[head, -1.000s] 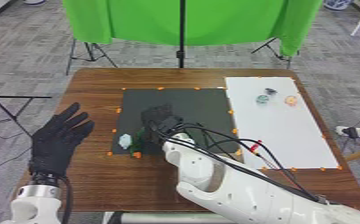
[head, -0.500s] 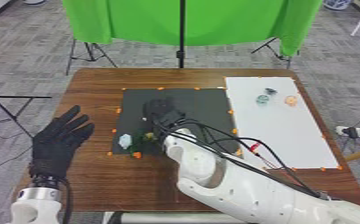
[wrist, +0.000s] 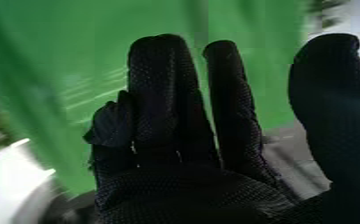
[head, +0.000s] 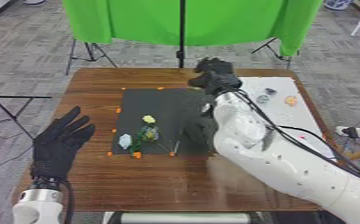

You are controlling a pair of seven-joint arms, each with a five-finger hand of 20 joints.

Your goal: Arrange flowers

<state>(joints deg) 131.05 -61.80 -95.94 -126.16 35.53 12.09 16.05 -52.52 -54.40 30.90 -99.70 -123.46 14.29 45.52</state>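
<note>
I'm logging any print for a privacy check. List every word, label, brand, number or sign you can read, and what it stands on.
No text can be read on the table, black mat or yellow flower.
Right arm: dark specks, too small to tell whether they are print.

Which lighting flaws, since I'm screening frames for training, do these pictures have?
Right wrist view: the robot hand looks nearly black against the bright green backdrop. Head view: a dim smudge on the black mat, perhaps shadow.

black hand (wrist: 185, 187) before probably green cloth (wrist: 88, 45)
</note>
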